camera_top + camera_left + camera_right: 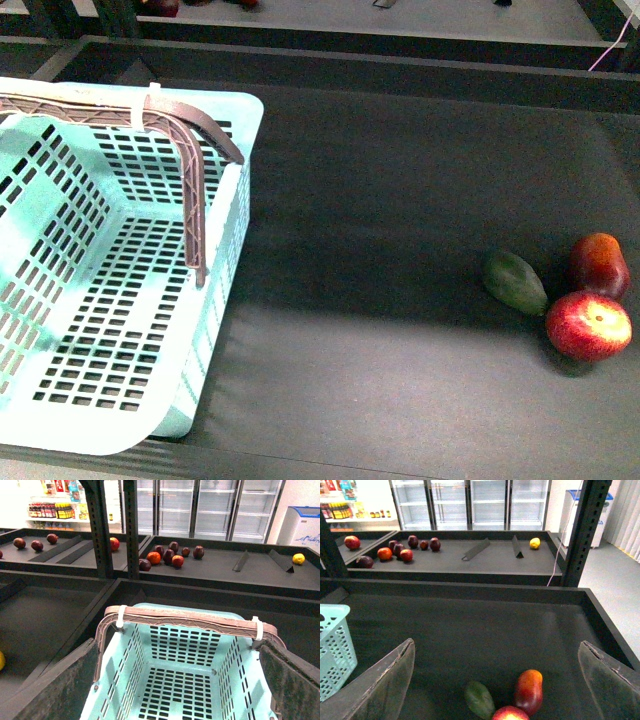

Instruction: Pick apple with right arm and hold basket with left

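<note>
The left gripper is seen spread wide, its two dark fingers set apart at either side of the near end of the basket. Nothing is clasped between them. Whether the fingers are touching the basket's walls cannot be told, since their lower parts are cut off by the picture's edge. The brown ribbed handle is laid across the basket's far rim and is fastened there with white ties.

The right gripper is likewise held wide open, and nothing is gripped or touched by it. Dark mat and three fruits are seen between its fingers.

The apple is found on the mat well to the right of the basket, farther back than the basket's front corner. Touching the apple, on the side towards the basket, lies a green oval fruit; a darker, taller red fruit is set just behind it.

In the right wrist view the apple is mostly cut off, and only its top is shown. In the front view no arm is shown, and the basket's left side is cropped. Beyond the basket, small fruits on a far shelf can be made out in the wrist views.
</note>
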### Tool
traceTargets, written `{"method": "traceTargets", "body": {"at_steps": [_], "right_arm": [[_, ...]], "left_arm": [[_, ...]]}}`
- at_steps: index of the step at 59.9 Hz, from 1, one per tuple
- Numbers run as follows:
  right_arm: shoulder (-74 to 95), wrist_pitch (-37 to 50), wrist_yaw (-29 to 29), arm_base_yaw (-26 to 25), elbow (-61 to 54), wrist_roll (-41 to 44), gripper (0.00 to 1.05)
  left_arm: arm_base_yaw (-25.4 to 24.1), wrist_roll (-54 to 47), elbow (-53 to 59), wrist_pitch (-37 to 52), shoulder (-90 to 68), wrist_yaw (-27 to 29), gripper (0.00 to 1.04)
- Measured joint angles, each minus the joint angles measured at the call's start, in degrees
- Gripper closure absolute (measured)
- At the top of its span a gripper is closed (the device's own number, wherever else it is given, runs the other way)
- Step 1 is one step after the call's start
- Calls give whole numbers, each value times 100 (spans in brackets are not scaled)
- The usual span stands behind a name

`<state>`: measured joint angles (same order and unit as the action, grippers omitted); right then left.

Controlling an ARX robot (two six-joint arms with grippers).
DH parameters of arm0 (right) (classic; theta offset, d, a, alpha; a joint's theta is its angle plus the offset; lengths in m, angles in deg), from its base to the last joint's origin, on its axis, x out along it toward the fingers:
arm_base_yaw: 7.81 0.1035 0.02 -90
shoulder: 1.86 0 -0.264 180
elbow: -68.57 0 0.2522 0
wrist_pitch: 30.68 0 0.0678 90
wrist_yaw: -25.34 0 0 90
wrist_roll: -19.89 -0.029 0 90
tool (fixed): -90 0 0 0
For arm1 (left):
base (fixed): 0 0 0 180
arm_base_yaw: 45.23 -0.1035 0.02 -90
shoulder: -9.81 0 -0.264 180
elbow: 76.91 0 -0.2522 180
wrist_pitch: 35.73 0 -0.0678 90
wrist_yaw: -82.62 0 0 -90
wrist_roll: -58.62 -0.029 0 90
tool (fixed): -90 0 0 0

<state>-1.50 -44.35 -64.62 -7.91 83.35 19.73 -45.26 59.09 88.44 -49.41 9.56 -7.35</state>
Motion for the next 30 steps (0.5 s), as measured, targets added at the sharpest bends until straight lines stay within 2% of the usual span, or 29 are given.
{"method": "traceTargets", "body": {"at_steps": [30], "right_arm": [[0,0,0,0,0,0,9]], "left_arm": [[0,0,0,0,0,0,7]]}}
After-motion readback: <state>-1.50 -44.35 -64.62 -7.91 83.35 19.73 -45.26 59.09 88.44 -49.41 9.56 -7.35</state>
